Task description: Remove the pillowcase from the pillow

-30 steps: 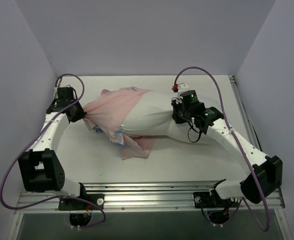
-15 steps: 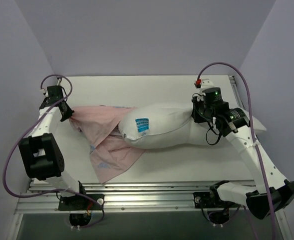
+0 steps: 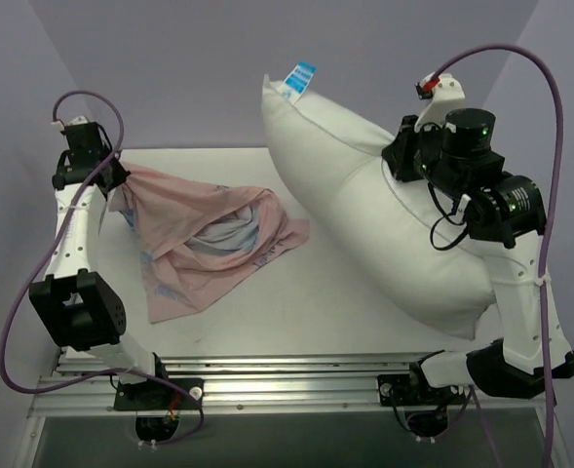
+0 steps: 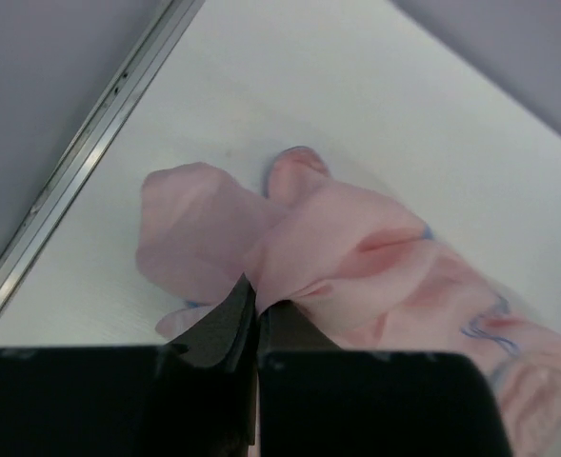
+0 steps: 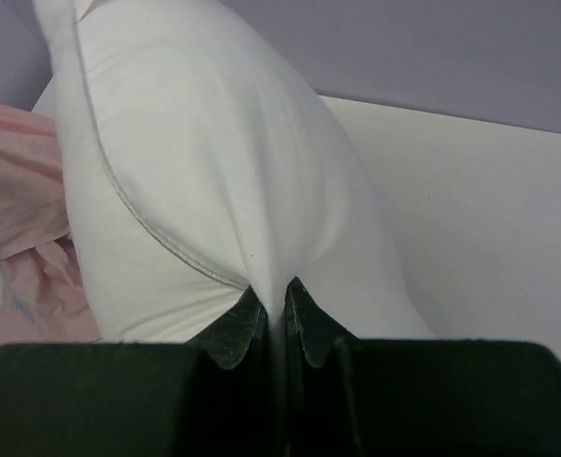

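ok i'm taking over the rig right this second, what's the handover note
Left gripper: fingers shut on a fold of the thin pink and blue printed fabric pillowcase, at the far left of the white table.
Right gripper: fingers shut on a pinch of the plump plain white pillow, holding it up on the right, tag end highest.
Done: the pillow is completely out of the pillowcase, which lies crumpled and open on the table's left half.
Left: probably only lowering the pillow onto the table and letting go of both.
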Motion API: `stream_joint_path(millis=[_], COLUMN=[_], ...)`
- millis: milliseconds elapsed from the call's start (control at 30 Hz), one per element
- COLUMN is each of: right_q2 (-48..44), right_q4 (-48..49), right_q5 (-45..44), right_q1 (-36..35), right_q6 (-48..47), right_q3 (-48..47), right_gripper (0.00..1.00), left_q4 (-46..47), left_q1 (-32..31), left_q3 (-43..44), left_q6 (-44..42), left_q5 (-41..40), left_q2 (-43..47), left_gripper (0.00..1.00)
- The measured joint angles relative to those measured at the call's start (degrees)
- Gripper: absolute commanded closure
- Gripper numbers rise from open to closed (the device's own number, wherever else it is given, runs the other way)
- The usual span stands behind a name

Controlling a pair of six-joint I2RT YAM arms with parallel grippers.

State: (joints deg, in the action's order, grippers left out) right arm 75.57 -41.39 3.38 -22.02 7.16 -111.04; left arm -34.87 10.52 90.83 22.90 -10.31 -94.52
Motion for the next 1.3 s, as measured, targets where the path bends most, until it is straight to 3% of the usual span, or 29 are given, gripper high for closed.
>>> stream_joint_path(millis=[200, 333, 433, 567, 667, 733, 800, 833, 900, 933, 967, 1033, 1100, 1300], right_q2=[8.3, 14.2, 16.3, 16.2, 16.3, 17.0, 17.6, 17.7, 17.7, 17.6, 17.3, 15.8, 14.2, 7.6], right_q4=[3.3, 5.7, 8.3, 15.1, 21.6, 23.6, 25.2, 26.4, 28.0, 28.7, 29.5, 29.7, 28.8, 24.6], right_q5=[-4.9, -7.8, -8.3, -7.7, -6.8, -5.0, -2.1, -0.7, 1.5, 2.2, 2.5, 1.9, 0.3, -7.1], right_q1=[0.4, 0.6, 0.6, -0.3, -4.3, -7.8, -10.9, -12.5, -14.9, -15.5, -15.7, -15.3, -14.3, -7.8], right_q6=[-2.6, -5.8, -7.6, -7.3, -5.5, -3.9, -1.7, -0.7, 0.4, 1.0, 1.2, 1.7, 1.9, 3.7], right_q3=[-5.6, -4.9, -1.1, 10.7, 21.4, 26.4, 30.3, 31.7, 33.0, 32.9, 32.9, 32.4, 30.4, 22.1], right_gripper=[1.0, 1.0, 1.0, 1.0, 1.0, 0.83, 0.56, 0.49, 0.27, 0.22, 0.16, 0.07, 0.01, 0.0], left_q4=[-5.2, -4.7, -0.6, 8.1, 13.1, 15.1, 14.4, 13.4, 8.9, 6.6, 4.2, -1.8, -6.4, -16.6], left_q1=[-2.4, -8.1, -12.7, -15.3, -18.2, -20.8, -23.1, -24.1, -25.2, -25.2, -25.1, -25.0, -24.9, -24.7], left_q3=[17.0, 18.3, 10.2, -10.6, -24.6, -33.4, -40.5, -43.1, -45.4, -45.1, -44.1, -39.1, -30.9, -6.5], left_q6=[-0.7, -0.8, 1.3, 7.3, 11.2, 12.9, 14.2, 14.3, 13.9, 13.4, 12.5, 10.8, 8.7, 3.3], left_q5=[8.6, 13.8, 18.1, 21.6, 24.0, 25.4, 26.4, 26.9, 27.0, 26.4, 25.1, 21.4, 17.5, 6.1], left_q2=[0.9, 7.5, 16.1, 27.8, 30.3, 29.7, 29.3, 29.5, 31.5, 33.2, 35.3, 39.4, 41.8, 42.4], left_gripper=[0.98, 0.98, 0.98, 0.97, 0.91, 0.78, 0.62, 0.46, 0.29, 0.15, 0.09, 0.04, 0.06, 0.06])
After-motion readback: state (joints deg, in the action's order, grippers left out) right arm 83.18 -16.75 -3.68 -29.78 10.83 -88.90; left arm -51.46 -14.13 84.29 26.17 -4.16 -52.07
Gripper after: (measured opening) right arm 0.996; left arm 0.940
